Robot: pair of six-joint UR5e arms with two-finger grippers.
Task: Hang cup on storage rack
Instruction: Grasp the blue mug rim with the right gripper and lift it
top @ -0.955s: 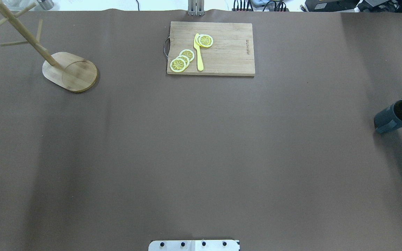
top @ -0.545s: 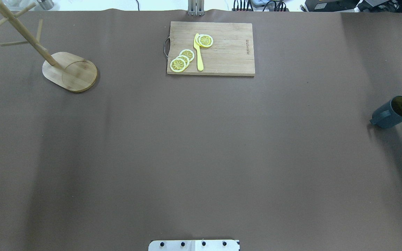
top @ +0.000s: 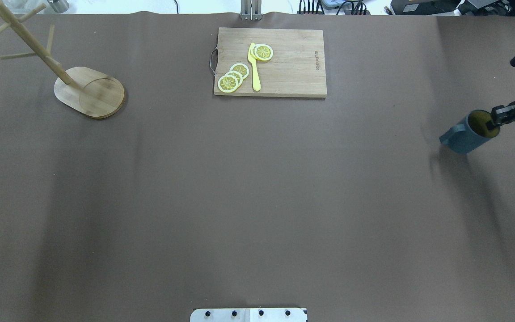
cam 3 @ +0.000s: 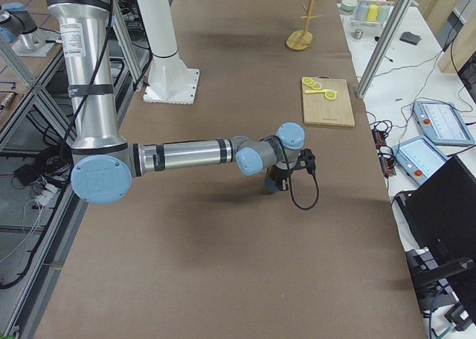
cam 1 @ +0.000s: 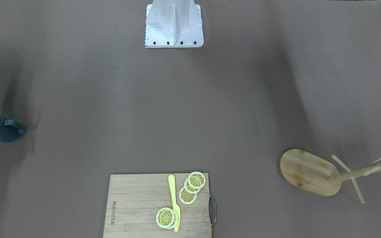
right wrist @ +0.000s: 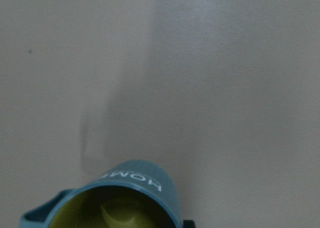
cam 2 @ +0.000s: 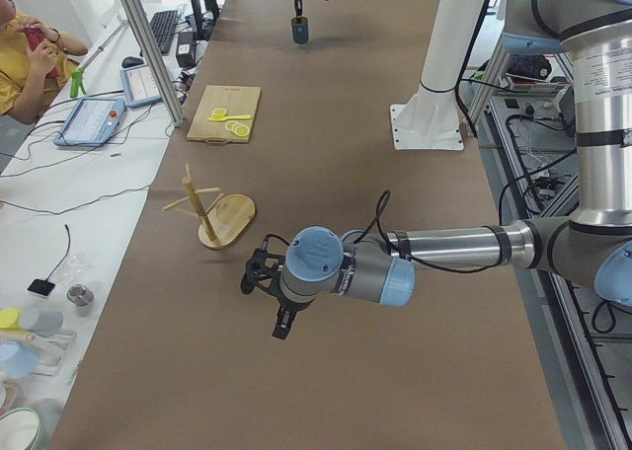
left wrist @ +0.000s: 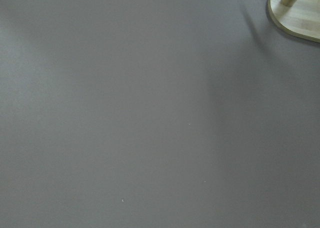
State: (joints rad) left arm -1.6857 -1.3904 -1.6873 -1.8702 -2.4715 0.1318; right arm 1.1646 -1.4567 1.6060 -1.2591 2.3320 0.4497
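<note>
The dark teal cup with a yellow inside hangs tilted above the table at the far right, handle pointing left. It also shows in the front view and the right wrist view, where "HOME" is readable. My right gripper is shut on the cup's rim, one finger inside the mouth. The bamboo storage rack stands at the far left, far from the cup; its base shows in the left wrist view. My left gripper hovers near the rack; I cannot tell if it is open.
A wooden cutting board with lemon slices and a yellow knife lies at the table's far middle. The robot's white base stands at the near edge. A person sits beside the table's far end.
My right gripper has carried the cup to the left and farther from the robot, away from the table's right edge, and more of the arm shows. The rack and board have not moved.
</note>
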